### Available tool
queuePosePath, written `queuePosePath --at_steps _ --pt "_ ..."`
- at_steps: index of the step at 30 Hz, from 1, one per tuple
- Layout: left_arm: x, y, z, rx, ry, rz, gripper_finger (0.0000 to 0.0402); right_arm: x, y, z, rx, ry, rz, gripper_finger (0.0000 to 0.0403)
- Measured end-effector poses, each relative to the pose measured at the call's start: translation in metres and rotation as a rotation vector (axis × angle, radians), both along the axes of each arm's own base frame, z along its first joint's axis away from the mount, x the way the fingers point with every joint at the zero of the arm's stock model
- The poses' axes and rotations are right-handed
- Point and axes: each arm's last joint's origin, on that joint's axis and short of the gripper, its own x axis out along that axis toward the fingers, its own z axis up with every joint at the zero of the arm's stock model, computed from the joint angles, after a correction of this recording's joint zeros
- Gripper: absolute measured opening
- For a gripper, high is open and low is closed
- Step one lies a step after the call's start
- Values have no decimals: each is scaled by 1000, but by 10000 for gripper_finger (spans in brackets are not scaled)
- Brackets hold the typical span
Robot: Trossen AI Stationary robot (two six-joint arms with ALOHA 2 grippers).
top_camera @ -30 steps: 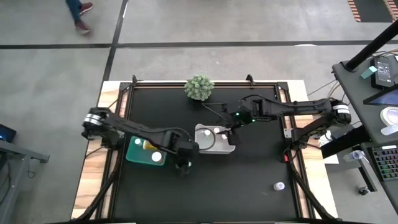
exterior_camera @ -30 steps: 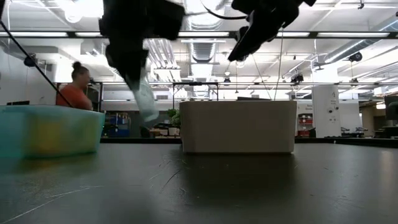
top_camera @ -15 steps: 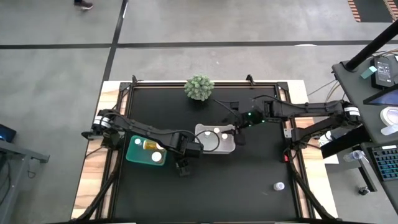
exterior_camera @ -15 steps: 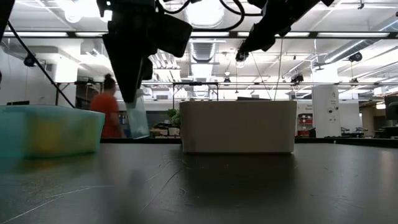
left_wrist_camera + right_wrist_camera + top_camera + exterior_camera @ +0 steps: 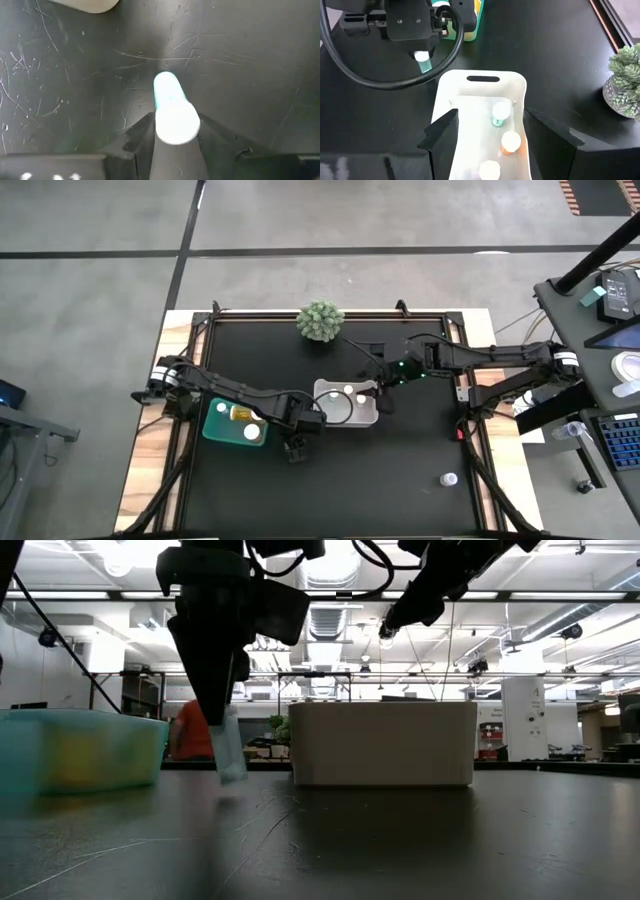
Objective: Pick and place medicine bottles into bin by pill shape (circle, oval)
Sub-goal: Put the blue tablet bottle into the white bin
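My left gripper (image 5: pixel 297 444) is shut on a small clear teal-tinted medicine bottle (image 5: pixel 230 750) with a white cap (image 5: pixel 175 122). It holds it low over the black table, just near of the gap between the green bin (image 5: pixel 235 423) and the white bin (image 5: pixel 347 402). My right gripper (image 5: pixel 385 390) is open and empty above the white bin's right end. That bin (image 5: pixel 482 85) holds three bottles (image 5: pixel 498 114). Another bottle (image 5: pixel 449 478) lies on the table at the near right. My left gripper pinches the bottle's upper end, just below the cap (image 5: pixel 172 107), between its two fingers (image 5: pixel 141 135). The fingers point down from above. The bottle hangs nearly upright below them, its lower end (image 5: pixel 233 778) close to the table; I cannot tell if it touches.
A green spiky ball plant (image 5: pixel 320 320) stands at the table's far edge. The green bin holds an amber bottle (image 5: pixel 240 413) and two white-capped ones. A person in orange (image 5: pixel 197 735) stands in the room behind. Bare table lies along the near edge.
My left gripper has gone down toward the table with the bottle, which has swung from tilted to nearly upright and now hangs lower. My right gripper has shifted a little toward the table's right edge, over the white bin's right end, and then kept still.
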Motion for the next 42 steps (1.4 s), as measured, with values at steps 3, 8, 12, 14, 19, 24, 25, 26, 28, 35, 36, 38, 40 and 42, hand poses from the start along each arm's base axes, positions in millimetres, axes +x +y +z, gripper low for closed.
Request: queuePosePath --at_steps 3,8,12,14,19,24,25,26,28,35,36,38,40,42 --pt "0 0 1 -1 -4 -1 141 0 0 0 -5 -5 4 215" --pt "1 0 1 -1 -7 -1 167 0 0 0 -6 -5 5 215" --pt "0 0 3 -2 -12 -1 182 0 0 0 -2 -4 2 215" --pt "-2 1 9 8 -19 -7 184 0 0 0 3 -4 -3 215" --pt "-15 0 29 104 -82 -64 185 4 4 -2 13 -6 4 215" --pt "-36 -7 56 240 -218 -161 185 17 14 -10 22 -27 38 215" --pt "-40 -9 60 256 -271 -188 185 21 17 -12 21 -32 48 215" --pt "-44 -12 63 263 -332 -218 185 25 21 -15 21 -37 60 215" --pt "-53 -17 65 271 -455 -291 185 33 28 -21 10 -52 95 215" --pt "-89 -16 56 320 -909 -436 185 63 56 -42 -54 -71 226 215" --pt "-95 -13 53 332 -950 -434 185 68 59 -42 -59 -71 237 215" --pt "-106 -7 54 357 -1029 -442 185 76 61 -41 -68 -70 251 215" --pt "-118 -2 57 384 -1076 -454 185 85 62 -38 -69 -75 249 215" --pt "-129 3 65 409 -1124 -429 185 93 63 -35 -70 -58 248 215"
